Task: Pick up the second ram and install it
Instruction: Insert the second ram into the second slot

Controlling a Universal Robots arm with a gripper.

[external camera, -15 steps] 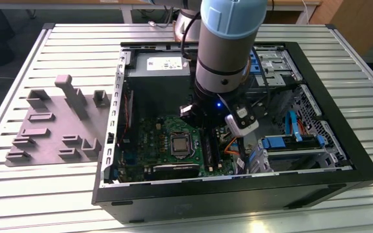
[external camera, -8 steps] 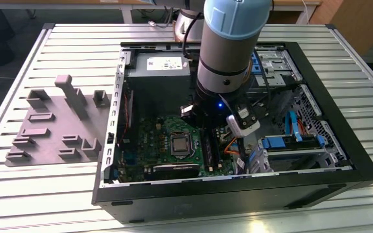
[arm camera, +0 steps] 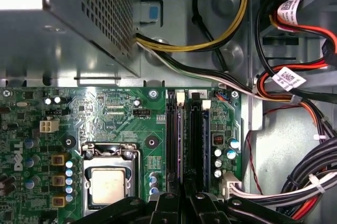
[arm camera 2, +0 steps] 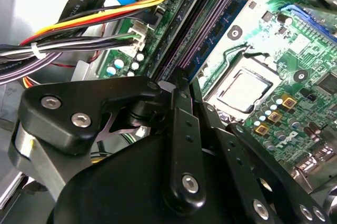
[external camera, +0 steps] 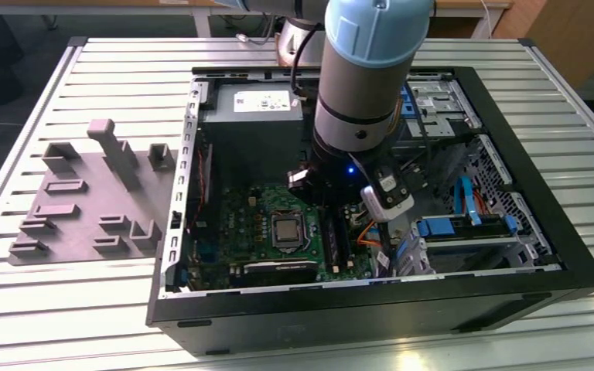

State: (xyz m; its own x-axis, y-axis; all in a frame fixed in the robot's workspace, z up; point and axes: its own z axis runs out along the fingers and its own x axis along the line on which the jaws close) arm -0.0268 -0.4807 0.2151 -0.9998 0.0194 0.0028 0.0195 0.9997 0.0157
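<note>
Black end effector (arm camera 2: 179, 84), jaws nearly shut, sat at the slots' (arm camera 2: 189, 45) near end, ram (arm camera 2: 224, 26) stretching lengthwise toward upper right.

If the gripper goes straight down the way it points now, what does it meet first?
Most likely the black memory slots on the motherboard, directly under the gripper. Depth is unclear, so the gap cannot be judged.

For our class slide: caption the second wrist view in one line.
Gripper poised over the motherboard's memory slots, beside the processor socket.
</note>
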